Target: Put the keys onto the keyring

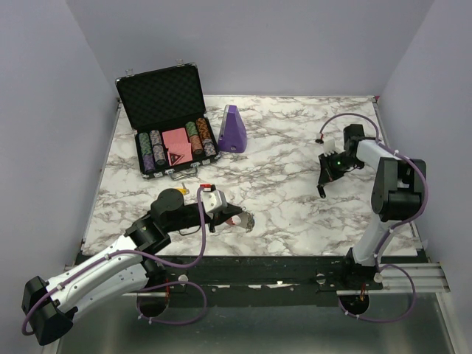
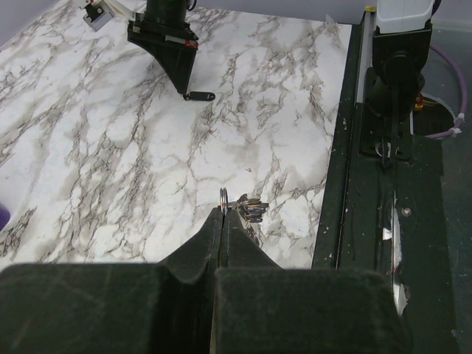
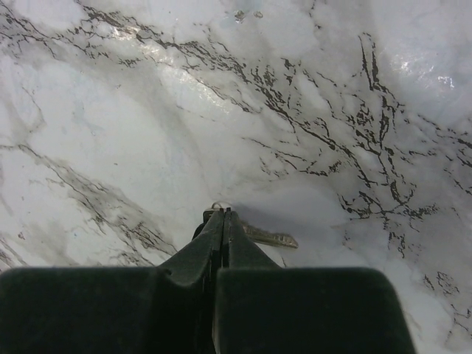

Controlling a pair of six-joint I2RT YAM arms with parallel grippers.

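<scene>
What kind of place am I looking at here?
Most likely a robotics test booth: a left arm and a right arm bolted at the edge of a marble-patterned table, plain walls closing it in, and props such as a case of poker chips.

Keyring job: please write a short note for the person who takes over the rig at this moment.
Left gripper: shut on the keyring, which stands upright between its fingertips, high over the table near the front edge.
Right gripper: shut on the head of one key, low over the table on the far right, well apart from the keyring.
Bunch of keys: lies against the keyring and seems to be on it already, though the pictures do not prove it.
Done: both things are gripped.
Left: bring the key to the keyring and thread it on.
</scene>
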